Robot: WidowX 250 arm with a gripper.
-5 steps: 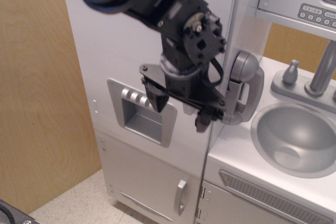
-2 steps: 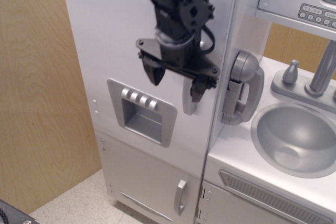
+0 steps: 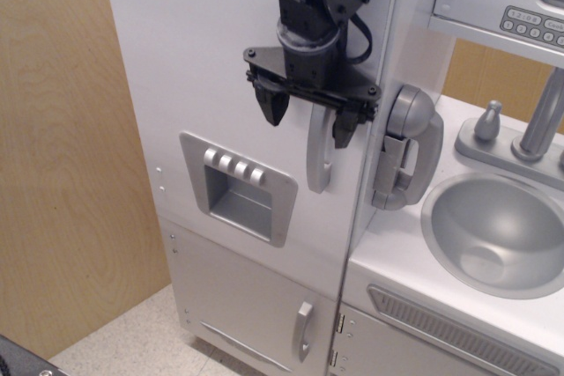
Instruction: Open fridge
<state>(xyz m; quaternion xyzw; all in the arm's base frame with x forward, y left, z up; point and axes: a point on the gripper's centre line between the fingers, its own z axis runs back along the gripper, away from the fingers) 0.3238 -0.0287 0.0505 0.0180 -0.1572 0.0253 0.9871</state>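
Your gripper (image 3: 308,121) hangs in front of the fridge (image 3: 211,68), fingers pointing down and spread wide, grasping nothing. The left finger (image 3: 272,105) sits over the plain white door face, while the right one (image 3: 345,128) is just to the right of the long silver handle (image 3: 318,158), so the top of that handle lies between the two fingers (whether either pad touches it, you cannot tell from this angle). The fridge fills the left and middle of your view, its door shut flush against the cabinet edge. Below and left of the gripper is the grey dispenser panel (image 3: 238,185) with its row of four buttons. Lower down is a smaller white door with a short silver handle (image 3: 303,330). To the right of the fridge, a grey toy phone (image 3: 407,147) hangs on the side wall, and beyond it are the sink (image 3: 493,231) and faucet (image 3: 539,121).
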